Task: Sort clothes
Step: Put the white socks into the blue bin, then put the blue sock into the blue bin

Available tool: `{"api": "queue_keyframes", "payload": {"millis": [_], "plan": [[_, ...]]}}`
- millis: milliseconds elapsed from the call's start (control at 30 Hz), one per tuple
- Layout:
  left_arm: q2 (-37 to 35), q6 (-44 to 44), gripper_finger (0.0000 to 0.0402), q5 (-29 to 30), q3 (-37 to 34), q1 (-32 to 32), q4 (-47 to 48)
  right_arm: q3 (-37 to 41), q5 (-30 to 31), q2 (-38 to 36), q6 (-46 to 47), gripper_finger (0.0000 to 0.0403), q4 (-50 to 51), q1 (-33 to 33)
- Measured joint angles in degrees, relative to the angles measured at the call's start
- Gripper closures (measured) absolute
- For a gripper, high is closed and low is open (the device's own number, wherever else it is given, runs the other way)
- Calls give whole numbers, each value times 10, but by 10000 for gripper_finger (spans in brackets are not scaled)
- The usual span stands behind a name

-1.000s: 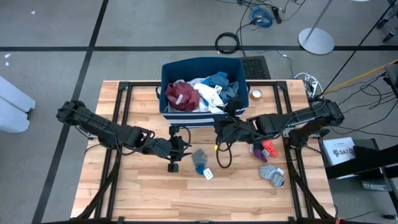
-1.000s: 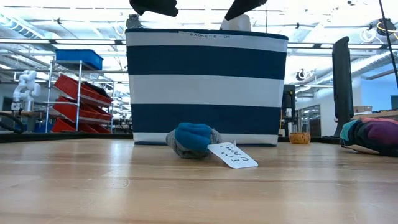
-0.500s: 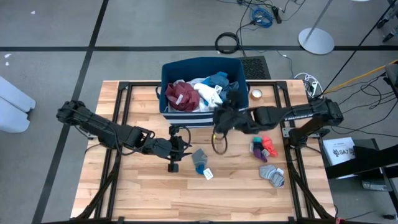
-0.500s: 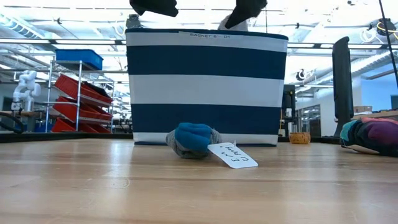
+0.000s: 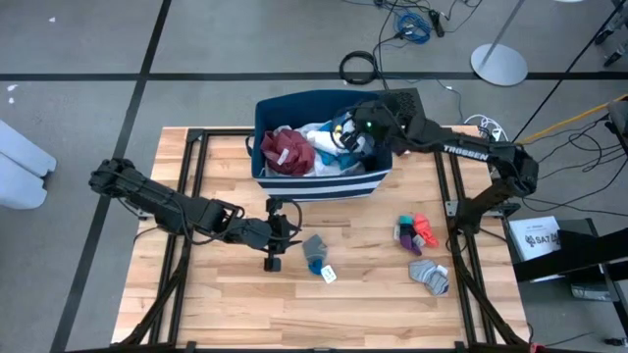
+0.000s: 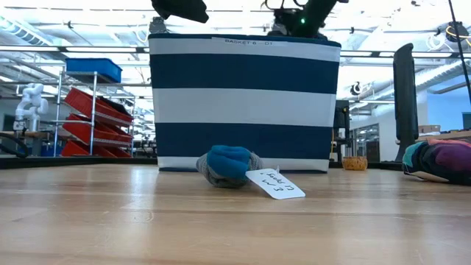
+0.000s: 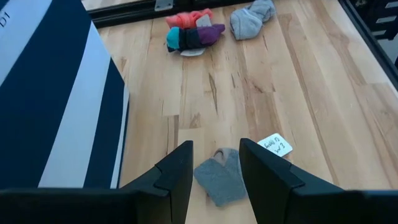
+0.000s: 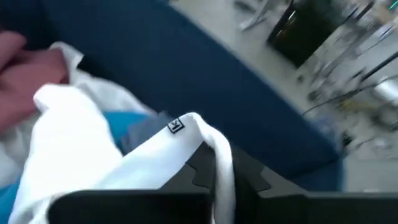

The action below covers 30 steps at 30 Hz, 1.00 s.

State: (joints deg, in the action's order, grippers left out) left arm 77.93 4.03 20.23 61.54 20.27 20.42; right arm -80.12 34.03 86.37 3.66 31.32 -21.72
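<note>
white garment (image 8: 93,158) over fingers (image 8: 205,171) | navy bin wall (image 8: 186,68) behind

The counter (image 5: 235,294) is smooth, pale wood. The bin (image 6: 243,103) is matt cloth. The clothes (image 5: 314,149) look soft. The tag (image 6: 275,184) is paper.

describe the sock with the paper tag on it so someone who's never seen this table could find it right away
Start at the navy striped bin at the back of the wooden table. Just in front of it lies a small grey sock with a bright blue end. It has a white handwritten paper tag beside it.
</note>
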Motion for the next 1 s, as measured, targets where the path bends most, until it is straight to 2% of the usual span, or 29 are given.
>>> {"api": "queue_keyframes", "payload": {"millis": [100, 400, 600, 733, 900, 1000], "plan": [[0, 0, 261, 0, 0, 0, 1, 0, -39, 0, 18, 360, 34, -12], [0, 0, 261, 0, 0, 0, 1, 0, -42, -5, 14, 234, 99, -3], [0, 0, 261, 0, 0, 0, 1, -40, -56, -17, 22, 194, 172, 0], [0, 0, 261, 0, 0, 0, 1, -101, -126, -19, 32, 191, 221, 5], [0, 2, 261, -8, 0, 0, 0, -169, -255, -19, 64, 194, 250, 27], [0, 2, 261, -34, 0, 0, 0, -191, -324, -19, 77, 194, 255, 56]]}}
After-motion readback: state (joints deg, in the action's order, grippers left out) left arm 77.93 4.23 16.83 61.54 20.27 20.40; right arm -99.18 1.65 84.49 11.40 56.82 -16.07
